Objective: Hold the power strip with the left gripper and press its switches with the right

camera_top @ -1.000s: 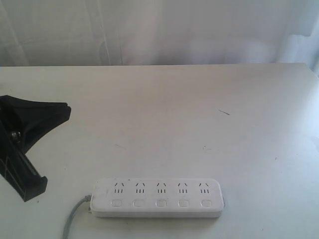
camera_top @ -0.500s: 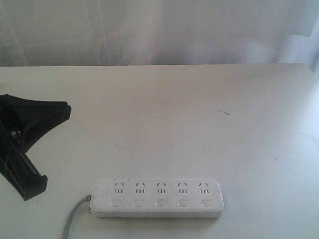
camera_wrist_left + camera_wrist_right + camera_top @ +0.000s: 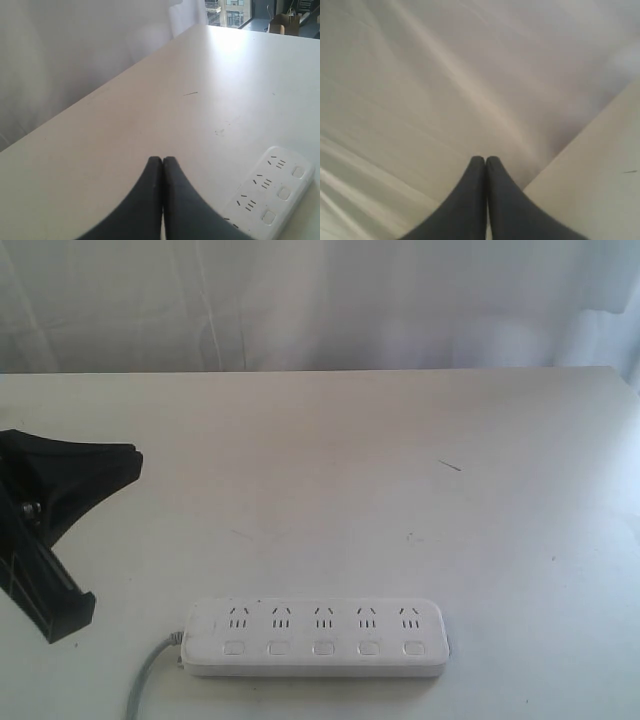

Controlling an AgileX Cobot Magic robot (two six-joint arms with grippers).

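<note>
The power strip (image 3: 315, 637) lies on the table (image 3: 350, 460) near its front edge (cord (image 3: 148, 680) off its left end), with the left gripper (image 3: 162, 161) apart, farther left.

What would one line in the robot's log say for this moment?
power strip: flat on table, unheld | left gripper: shut, apart from strip | right gripper: shut, clear of strip | switches: untouched

Showed the left gripper (image 3: 162, 159), its black fingers pressed together tip to tip with nothing between them, over a white table (image 3: 125, 130). Caught one end of the power strip (image 3: 272, 192) lying flat on the table, near the fingers but apart from them, the rest cropped by the frame edge. Counted three outlets (image 3: 262, 182) and three switches (image 3: 283, 193) on the visible part, each switch beside its outlet. Noted a thin dark mark (image 3: 190, 93) farther out on the tabletop, a pale curtain (image 3: 60, 50) along one table edge, and windowed buildings (image 3: 227, 10) beyond the far corner.
</note>
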